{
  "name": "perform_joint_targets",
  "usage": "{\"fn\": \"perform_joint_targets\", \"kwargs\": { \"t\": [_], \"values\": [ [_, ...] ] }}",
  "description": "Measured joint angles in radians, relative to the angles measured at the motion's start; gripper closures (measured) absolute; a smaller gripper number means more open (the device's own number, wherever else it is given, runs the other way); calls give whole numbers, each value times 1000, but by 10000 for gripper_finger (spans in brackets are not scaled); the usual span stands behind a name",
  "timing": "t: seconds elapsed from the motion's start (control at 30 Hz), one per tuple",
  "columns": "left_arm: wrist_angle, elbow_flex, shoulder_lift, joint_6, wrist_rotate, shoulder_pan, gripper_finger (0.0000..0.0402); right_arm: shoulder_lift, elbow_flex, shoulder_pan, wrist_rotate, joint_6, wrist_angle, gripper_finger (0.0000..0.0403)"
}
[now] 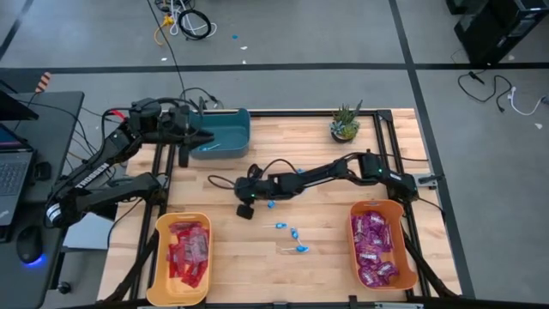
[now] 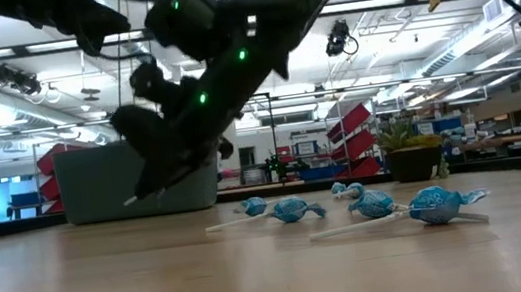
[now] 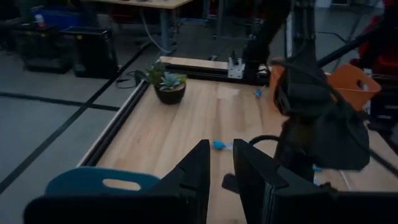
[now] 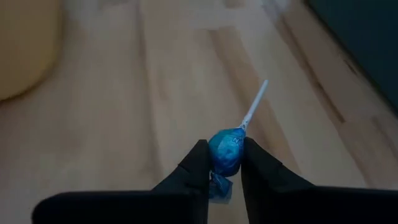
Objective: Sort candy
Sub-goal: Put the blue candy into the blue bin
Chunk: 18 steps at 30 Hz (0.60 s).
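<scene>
My right gripper (image 4: 225,163) is over the middle of the table (image 1: 334,249), shut on a blue lollipop (image 4: 225,152) whose white stick (image 4: 255,106) juts out ahead of the fingers. Several more blue lollipops (image 1: 294,233) lie flat on the wood near the table's middle; they also show in the low view (image 2: 437,205). Red packets (image 1: 187,251) fill the yellow bin (image 1: 159,257) and purple packets (image 1: 376,249) fill the orange bin (image 1: 403,225). My left gripper (image 3: 221,168) hovers by the teal bin (image 1: 230,133) at the far left, a narrow bare gap between its fingers. My right gripper pinches the lollipop's blue wrapped head (image 4: 233,143) between its two fingertips (image 4: 198,163). The fingers slant downward, coming from the table's right. The stick points on past the fingertips, roughly along them. The lollipop is lifted clear of the wood.
A small potted plant (image 1: 345,123) stands at the far right of the table. The right arm (image 1: 343,172) stretches across the table's middle from the right edge. Bare wood lies between the yellow and orange bins at the near edge.
</scene>
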Motion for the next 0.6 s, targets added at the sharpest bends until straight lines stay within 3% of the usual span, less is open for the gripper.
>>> {"fn": "perform_joint_targets", "kwargs": {
  "t": [0.13, 0.3, 0.4, 0.6],
  "values": [
    [-15, -3, 0, 26, 61, -2, 328, -68, -18, 16, -4, -46, -50, 345],
    [-58, -30, -8, 49, 80, -19, 328, -220, -151, 21, 0, -71, -52, 346],
    [-60, -72, -22, 75, 123, -33, 328, -334, -265, 22, 1, -81, 18, 345],
    [7, -165, -39, 74, 302, -75, 328, -499, -485, 38, -28, -83, 278, 346]
  ]
}}
